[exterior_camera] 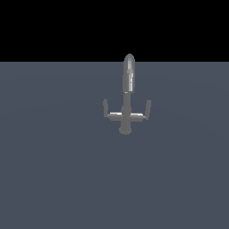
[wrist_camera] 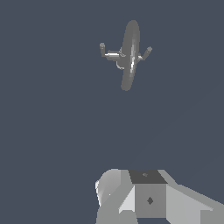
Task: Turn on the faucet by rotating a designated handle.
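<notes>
So the arm itself doesn't show up in the exterior view at all, just the floor and the fixture. In the wrist view you only get a chunk of the gripper (wrist_camera: 148, 199) body: blocky grey and white shapes with a dark square patch on it. The fingertips aren't visible there, so honestly I can't tell whether the jaws are apart or together. The camera looks down on the scene from above, with the gripper hanging well away from everything and touching nothing.

Count-wise: one faucet (exterior_camera: 127, 96), one tall round-tipped spout (exterior_camera: 129, 74), one short round base (exterior_camera: 125, 129), one thin crossbar (exterior_camera: 126, 115), and two little upturned pegs at its ends. One peg (exterior_camera: 105, 107) sits on the exterior view's left, the other, call it the handle (exterior_camera: 148, 108), on the exterior view's right. Which of the two is the designated one, the pictures don't say.

The faucet stands upright on the plain grey-blue floor (exterior_camera: 53, 170), roughly centred in the exterior view. In the wrist view the faucet (wrist_camera: 127, 57) is well apart from the gripper body, with a wide stretch of bare floor between them. Nothing sits between the jaws as far as can be seen.
</notes>
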